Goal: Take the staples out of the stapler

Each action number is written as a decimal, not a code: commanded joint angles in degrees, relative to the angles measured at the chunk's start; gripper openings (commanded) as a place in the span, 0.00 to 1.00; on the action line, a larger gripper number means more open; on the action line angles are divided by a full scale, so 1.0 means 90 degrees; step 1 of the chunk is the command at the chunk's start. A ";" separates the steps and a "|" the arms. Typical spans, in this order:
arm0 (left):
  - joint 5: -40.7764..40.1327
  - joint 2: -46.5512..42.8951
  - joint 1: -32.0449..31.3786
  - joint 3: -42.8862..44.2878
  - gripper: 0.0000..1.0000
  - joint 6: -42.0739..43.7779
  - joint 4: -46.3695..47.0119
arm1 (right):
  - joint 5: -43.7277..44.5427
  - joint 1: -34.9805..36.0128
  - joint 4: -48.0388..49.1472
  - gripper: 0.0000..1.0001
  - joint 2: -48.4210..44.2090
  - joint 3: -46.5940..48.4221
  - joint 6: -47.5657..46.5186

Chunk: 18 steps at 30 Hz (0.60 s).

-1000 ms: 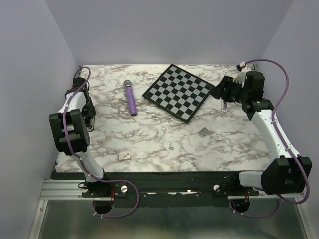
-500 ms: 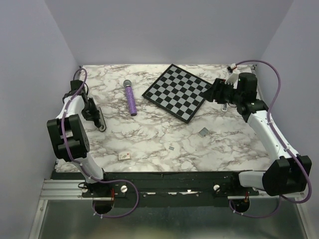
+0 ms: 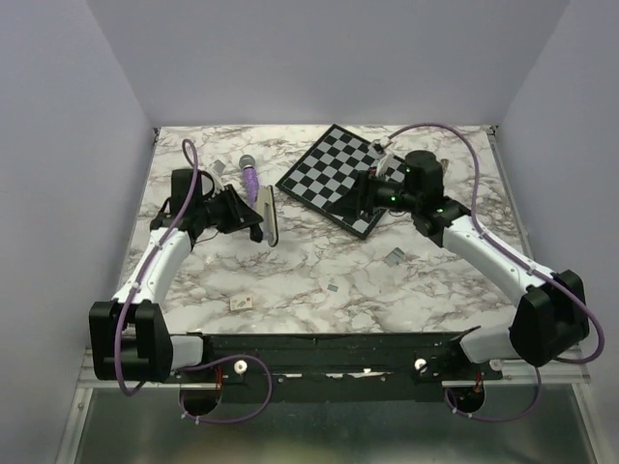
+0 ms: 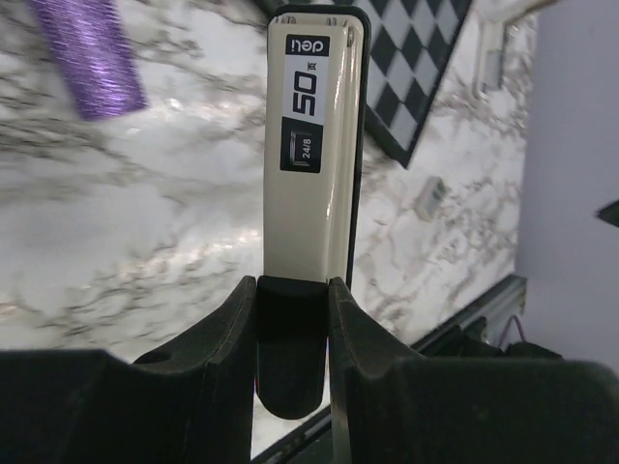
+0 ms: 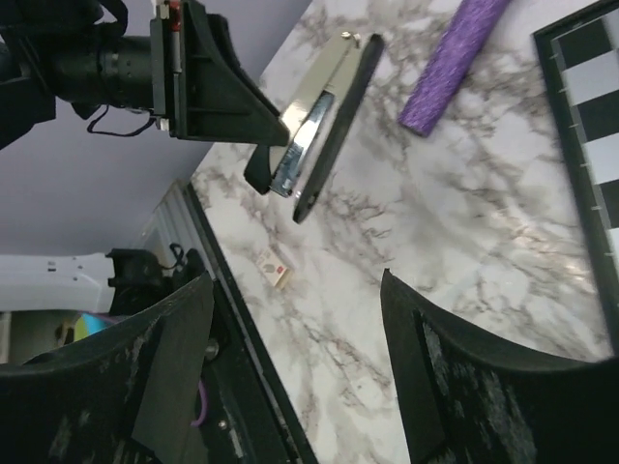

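Observation:
My left gripper (image 3: 250,217) is shut on the black rear end of the stapler (image 3: 267,215), which sticks out ahead of it just right of the purple stick (image 3: 253,186). In the left wrist view the fingers (image 4: 232,329) clamp the black end and the cream side (image 4: 305,174) faces the camera. My right gripper (image 3: 360,193) is open and empty over the near corner of the chessboard (image 3: 334,169). The right wrist view shows the stapler (image 5: 319,116) held by the left gripper (image 5: 218,92), well apart from the right gripper (image 5: 300,367).
The purple stick with a grey head lies left of the chessboard, and shows in both wrist views (image 4: 82,48) (image 5: 450,58). A small box (image 3: 242,304) (image 5: 274,268) lies near the front edge. Small grey pieces (image 3: 395,256) (image 3: 334,286) lie right of centre.
The left arm has swung from the far left towards the middle, carrying the stapler. The right arm has moved from the far right to over the chessboard.

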 commanded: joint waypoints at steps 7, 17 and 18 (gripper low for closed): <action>0.0815 -0.0899 -0.1213 -0.0770 0.00 -0.1911 0.2548 | 0.0505 0.1286 0.0476 0.75 0.1257 0.0373 0.0376; 0.0776 -0.1007 -0.1507 -0.0858 0.00 -0.2048 0.2617 | 0.1238 0.1756 -0.0091 0.69 0.1843 0.0832 0.0132; 0.0786 -0.1007 -0.1516 -0.0858 0.00 -0.2048 0.2627 | 0.1219 0.1785 -0.0091 0.68 0.1921 0.0890 0.0142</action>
